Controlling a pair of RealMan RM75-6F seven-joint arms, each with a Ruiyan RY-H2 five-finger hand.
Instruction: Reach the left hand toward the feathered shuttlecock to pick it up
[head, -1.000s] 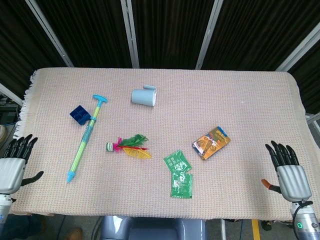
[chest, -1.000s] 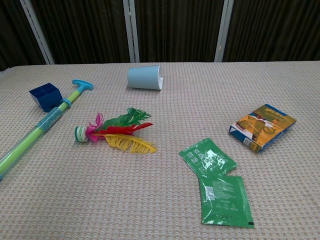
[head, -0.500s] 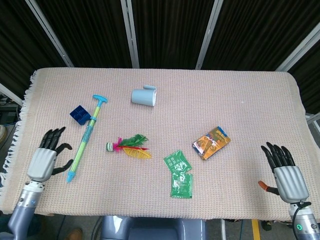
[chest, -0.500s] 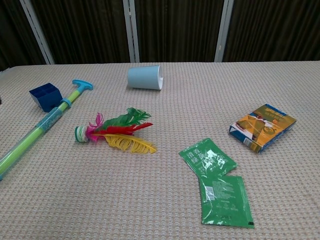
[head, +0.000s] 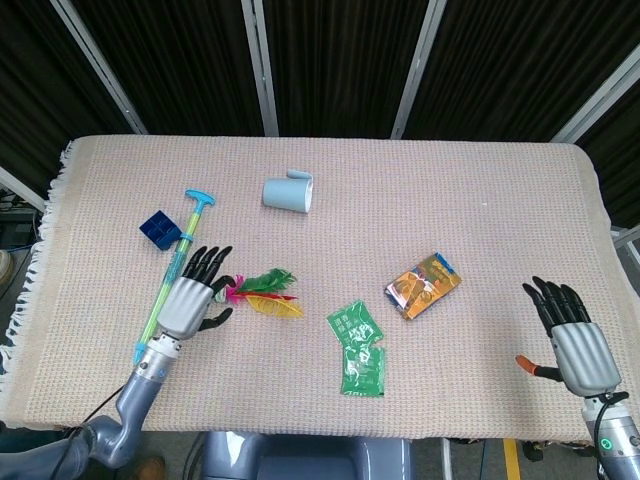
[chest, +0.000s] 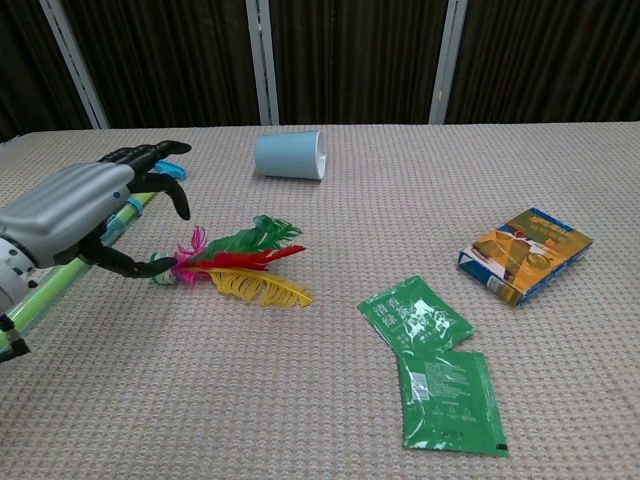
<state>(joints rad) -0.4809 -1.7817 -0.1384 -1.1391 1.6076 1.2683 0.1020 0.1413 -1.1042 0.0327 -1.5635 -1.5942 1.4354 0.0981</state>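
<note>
Most of the reach appears done — the left hand (head: 190, 298), fingers spread and empty, is poised just beside the shuttlecock (head: 258, 293), whose base lies at its fingertips; closing is left — nothing is grasped.

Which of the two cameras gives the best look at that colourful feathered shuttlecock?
The chest view: the shuttlecock is large there, with green, red and yellow feathers distinct, though the left hand hides most of its base. The head view shows it from above, small, beside the same hand, so its place on the table is clear.
</note>
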